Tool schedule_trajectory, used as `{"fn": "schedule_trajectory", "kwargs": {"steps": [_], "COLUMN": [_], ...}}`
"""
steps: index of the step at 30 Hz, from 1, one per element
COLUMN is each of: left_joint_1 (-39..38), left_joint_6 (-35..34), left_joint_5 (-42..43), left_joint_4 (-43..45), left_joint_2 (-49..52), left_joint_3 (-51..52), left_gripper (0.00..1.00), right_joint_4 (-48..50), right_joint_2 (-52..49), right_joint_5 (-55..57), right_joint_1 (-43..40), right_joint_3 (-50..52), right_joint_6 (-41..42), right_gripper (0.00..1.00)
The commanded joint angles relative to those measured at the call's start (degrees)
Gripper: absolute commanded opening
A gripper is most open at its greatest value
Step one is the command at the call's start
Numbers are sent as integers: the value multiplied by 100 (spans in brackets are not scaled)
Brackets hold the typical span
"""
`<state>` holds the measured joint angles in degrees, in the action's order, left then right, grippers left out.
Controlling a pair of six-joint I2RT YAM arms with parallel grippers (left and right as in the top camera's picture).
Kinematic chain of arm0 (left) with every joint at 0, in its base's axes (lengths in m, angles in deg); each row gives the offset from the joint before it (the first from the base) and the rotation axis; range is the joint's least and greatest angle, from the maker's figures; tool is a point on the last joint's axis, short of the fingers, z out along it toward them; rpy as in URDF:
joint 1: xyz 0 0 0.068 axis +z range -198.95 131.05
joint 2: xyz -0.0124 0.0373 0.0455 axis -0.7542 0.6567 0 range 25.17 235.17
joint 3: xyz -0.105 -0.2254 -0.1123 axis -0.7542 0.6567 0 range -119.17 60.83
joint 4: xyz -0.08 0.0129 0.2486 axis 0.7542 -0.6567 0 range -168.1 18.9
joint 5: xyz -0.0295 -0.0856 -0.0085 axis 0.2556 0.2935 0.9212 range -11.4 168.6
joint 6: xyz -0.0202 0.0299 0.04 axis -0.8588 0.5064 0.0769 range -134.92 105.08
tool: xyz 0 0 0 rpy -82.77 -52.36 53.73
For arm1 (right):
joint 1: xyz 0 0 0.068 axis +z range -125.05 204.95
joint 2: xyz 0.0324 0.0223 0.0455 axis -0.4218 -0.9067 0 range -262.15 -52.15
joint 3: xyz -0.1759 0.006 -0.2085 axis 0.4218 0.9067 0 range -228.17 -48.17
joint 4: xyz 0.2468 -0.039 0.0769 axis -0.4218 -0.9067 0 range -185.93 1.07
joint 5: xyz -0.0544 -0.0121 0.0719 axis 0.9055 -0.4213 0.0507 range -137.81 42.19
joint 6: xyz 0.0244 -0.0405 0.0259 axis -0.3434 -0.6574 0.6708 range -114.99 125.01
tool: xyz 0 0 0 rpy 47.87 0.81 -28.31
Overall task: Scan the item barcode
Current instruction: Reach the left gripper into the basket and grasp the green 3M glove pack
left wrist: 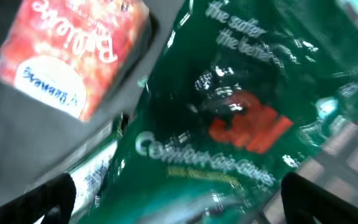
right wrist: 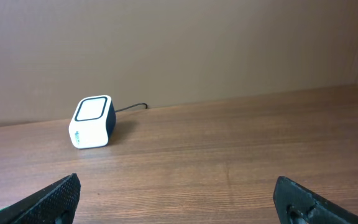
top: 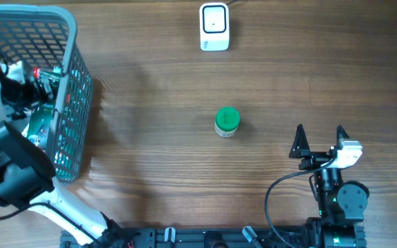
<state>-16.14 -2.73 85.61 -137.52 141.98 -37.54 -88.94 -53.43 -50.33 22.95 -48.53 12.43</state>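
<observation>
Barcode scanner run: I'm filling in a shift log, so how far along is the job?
Done: nothing evident; a green-lidded jar stands on the table, scanned or not I cannot tell. In hand: the left end effector hangs open inside the basket over a green packet, gripping nothing. Left: grasp an item, lift it out, present it to the scanner. The right end effector sits open, idle.

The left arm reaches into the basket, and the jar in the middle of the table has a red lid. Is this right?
Not quite: the jar has a green lid, not a red one, as the overhead view shows. The left arm does reach into the basket.
</observation>
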Motion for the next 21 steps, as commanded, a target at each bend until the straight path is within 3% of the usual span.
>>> {"fn": "schedule_trajectory", "kwargs": {"steps": [1, 4, 5, 9, 10, 15, 21], "left_joint_1": [125, 122, 120, 116, 116, 118, 116], "left_joint_6": [153, 122, 90, 90, 90, -269, -2120], "left_joint_5": [90, 96, 157, 433, 435, 380, 343], "left_joint_4": [455, 713, 717, 595, 566, 321, -662], "left_joint_2": [20, 20, 20, 7, 7, -267, -1440], "left_joint_3": [573, 922, 997, 990, 984, 428, -1921], "left_gripper": [100, 100, 85, 10, 4, 4, 4], "right_joint_4": [17, 17, 17, 17, 17, 17, 17], "right_joint_2": [26, 26, 26, 26, 26, 26, 26], "right_joint_5": [59, 61, 59, 59, 59, 59, 59], "right_joint_1": [-22, -22, -22, -22, -22, -22, -22], "right_joint_3": [7, 7, 7, 7, 7, 7, 7], "right_joint_6": [7, 9, 9, 9, 7, 9, 7], "right_gripper": [100, 100, 100, 100, 100, 100, 100]}}
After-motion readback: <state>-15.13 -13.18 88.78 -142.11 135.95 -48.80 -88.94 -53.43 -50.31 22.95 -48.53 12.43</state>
